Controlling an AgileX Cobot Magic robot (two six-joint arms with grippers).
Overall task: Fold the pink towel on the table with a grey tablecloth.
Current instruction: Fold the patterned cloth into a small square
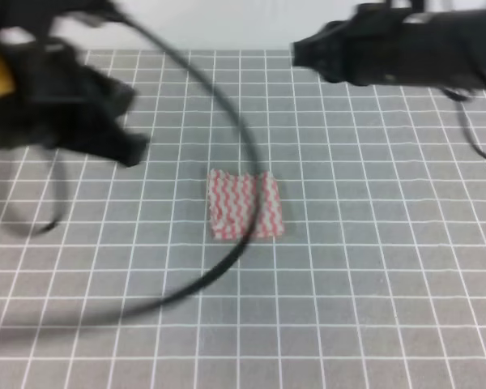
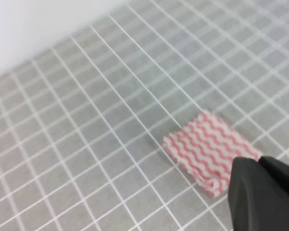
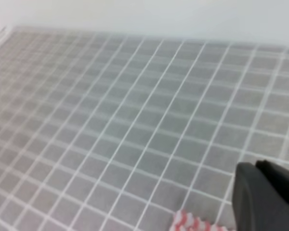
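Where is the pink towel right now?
In the exterior high view the pink towel lies folded near the middle of the grey tablecloth, between both arms, touching neither.

Even, soft, bright light with no hard shadows or glare. All views are slightly soft; the exterior view's upper arms are blurred, the left most.

Pink-and-white wavy-striped towel (image 1: 245,204) on grey white-gridded tablecloth (image 1: 373,275); black arms.

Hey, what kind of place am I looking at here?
Probably a robot test bench: a table under grey gridded cloth, a plain white wall behind it, two black robot arms overhead, and only a folded pink towel on it.
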